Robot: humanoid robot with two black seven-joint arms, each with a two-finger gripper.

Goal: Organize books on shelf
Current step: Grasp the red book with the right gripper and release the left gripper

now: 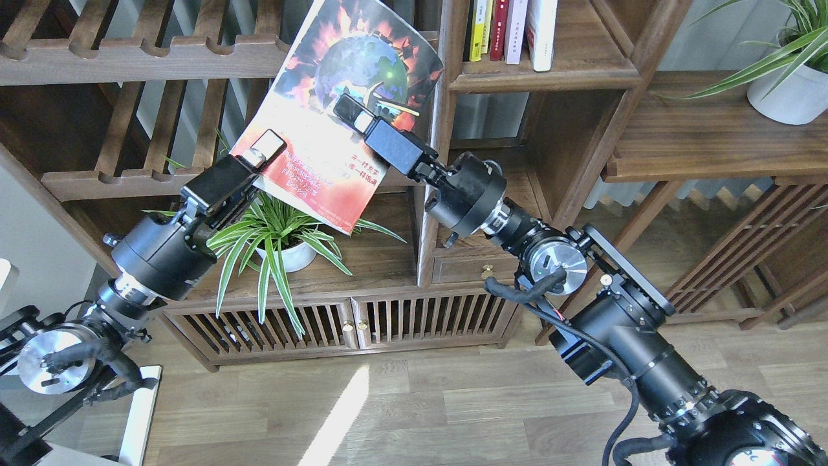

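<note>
Nearest, the left gripper (pixel 266 146) is clamped on the lower left edge of the red-orange book (pixel 336 123), which hangs tilted in the air in front of the bookcase, above the potted plant (pixel 278 236). The right gripper (pixel 349 111) lies across the middle of the cover, reaching in from the right side; can't really tell if it's pinching or just resting there. Further back, the shelf (pixel 550 77) at top right holds the other books (pixel 511 32) standing upright: yellow, red, pale and a white one.
</note>
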